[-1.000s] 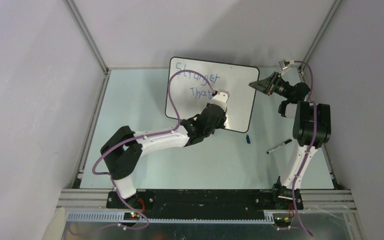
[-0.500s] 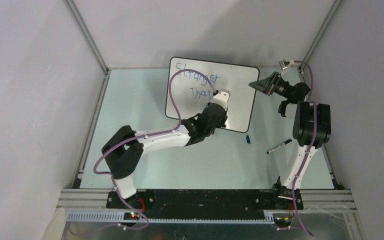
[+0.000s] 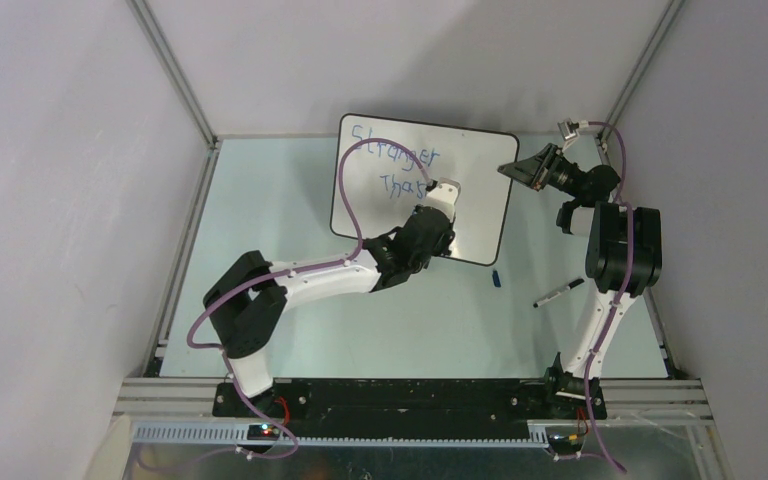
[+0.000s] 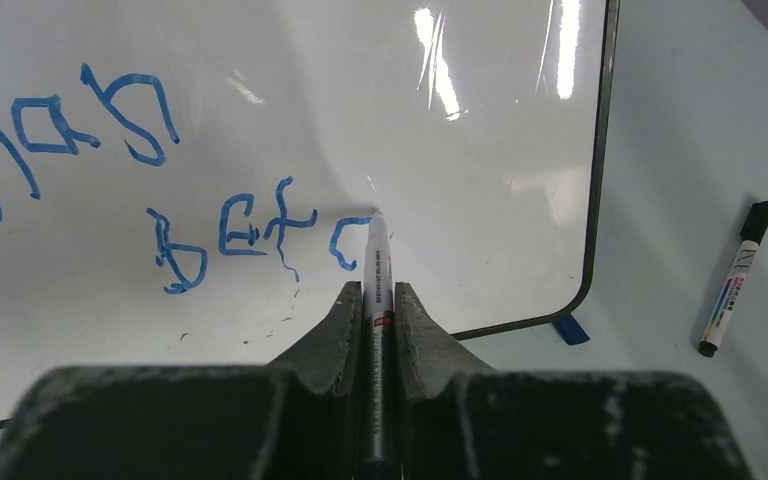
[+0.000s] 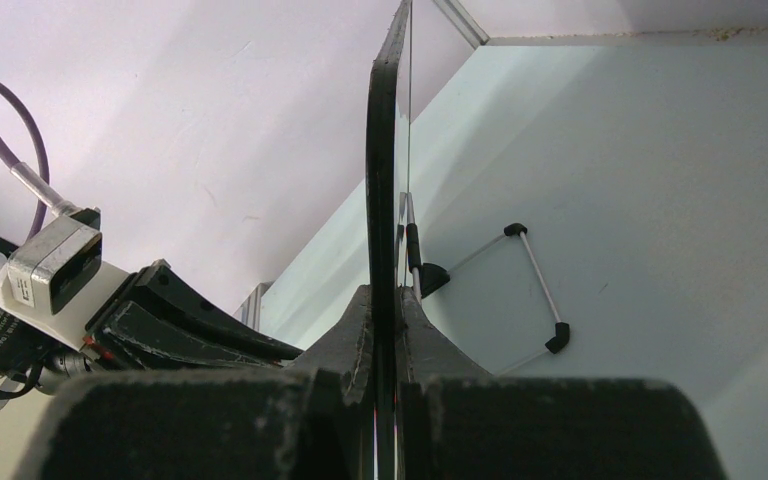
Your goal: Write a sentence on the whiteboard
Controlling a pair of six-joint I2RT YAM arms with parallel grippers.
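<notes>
The whiteboard (image 3: 480, 195) stands tilted at the back of the table. The sentence (image 3: 396, 156) is in blue: "Stranger" on top and a shorter word below it. In the left wrist view a third line of blue letters (image 4: 240, 235) ends at the marker tip. My left gripper (image 4: 376, 290) is shut on a white marker (image 4: 377, 262) whose tip touches the board (image 4: 480, 150). In the top view it (image 3: 438, 200) sits over the board's lower right part. My right gripper (image 5: 385, 300) is shut on the board's black rim (image 5: 380, 150), at the right edge (image 3: 513, 170).
A black capped marker (image 3: 558, 292) lies on the table right of the board and shows in the left wrist view (image 4: 737, 278). A blue cap (image 3: 497, 278) lies by the board's near right corner. The board's wire stand (image 5: 535, 290) rests behind it. Enclosure walls are close.
My left gripper with the marker has hardly moved along the third line. The right arm and the board have not moved.
</notes>
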